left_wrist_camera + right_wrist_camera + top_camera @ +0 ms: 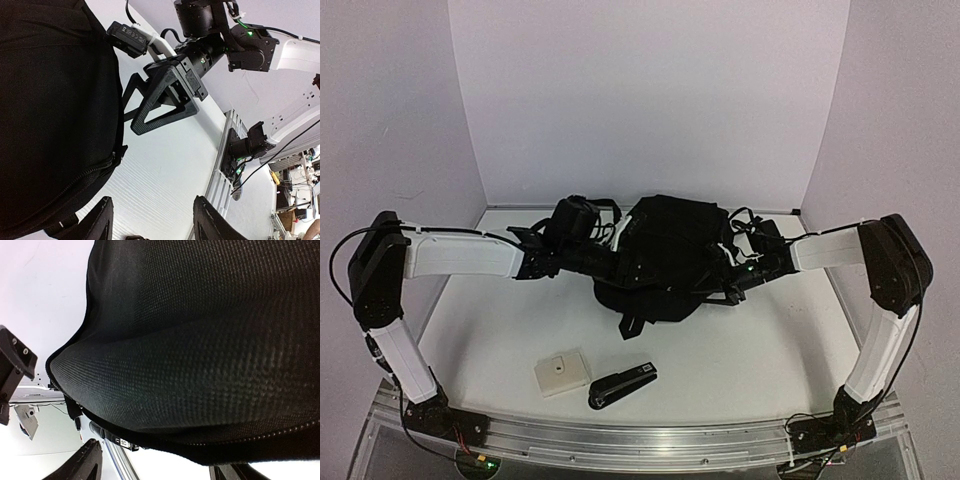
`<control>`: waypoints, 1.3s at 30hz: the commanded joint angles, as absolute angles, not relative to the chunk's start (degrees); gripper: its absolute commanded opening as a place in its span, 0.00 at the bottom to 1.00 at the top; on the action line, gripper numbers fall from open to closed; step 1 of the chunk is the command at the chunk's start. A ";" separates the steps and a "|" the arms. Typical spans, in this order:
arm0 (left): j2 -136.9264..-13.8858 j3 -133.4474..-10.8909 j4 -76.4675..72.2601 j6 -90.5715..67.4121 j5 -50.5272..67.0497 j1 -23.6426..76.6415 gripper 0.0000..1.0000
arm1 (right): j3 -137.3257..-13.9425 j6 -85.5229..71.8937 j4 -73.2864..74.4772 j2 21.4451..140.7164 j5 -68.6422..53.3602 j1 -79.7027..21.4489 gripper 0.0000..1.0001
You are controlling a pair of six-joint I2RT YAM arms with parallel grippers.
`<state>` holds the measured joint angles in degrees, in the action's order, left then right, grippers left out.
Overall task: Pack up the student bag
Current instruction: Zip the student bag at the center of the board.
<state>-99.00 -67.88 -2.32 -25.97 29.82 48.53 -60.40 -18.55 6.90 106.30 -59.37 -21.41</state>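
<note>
Placement: the large black soft fabric backpack (pixel 670 250) sits on the white counter (pixel 740 350) at the middle of its far half, close to the back wall, with its straps trailing towards the near side. The two arms reach in from opposite sides and meet the backpack at its left and right flanks. Left gripper (pixel 156 222) – jaws stand apart, bare counter shows between the fingers, and the zipped edge of the backpack lies just beside the left-hand finger; nothing is held. Right gripper (pixel 160 467) – jaws stand wide apart with the bulging woven fabric of the backpack directly ahead of them; the left wrist view shows its triangular fingertips at the backpack's side, and no fabric is seen pinched between them. Two loose items lie on the near half of the counter, well apart from the backpack: a small black stapler (pixel 622 384) and, just beside it on the left, a flat cream square box (pixel 561 372). Neither gripper is near these items.
</note>
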 commanded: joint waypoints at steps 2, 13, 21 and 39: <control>-100.37 -67.45 -4.64 -28.36 30.93 48.76 0.50 | -61.60 -18.51 5.68 105.78 -58.95 -21.33 0.71; -107.89 -73.57 -3.46 -26.94 30.73 48.80 0.63 | -61.08 -18.28 5.68 105.30 -58.93 -21.29 0.71; -110.54 -78.40 -2.32 -26.18 28.22 48.79 0.68 | -60.75 -18.08 5.66 104.83 -59.07 -21.30 0.71; -109.22 -77.85 1.60 -25.27 29.44 48.86 0.34 | -61.16 -18.19 5.70 104.89 -59.09 -21.28 0.71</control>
<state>-110.04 -77.78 1.46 -25.52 29.41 48.66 -60.40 -18.52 6.90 106.30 -59.37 -21.41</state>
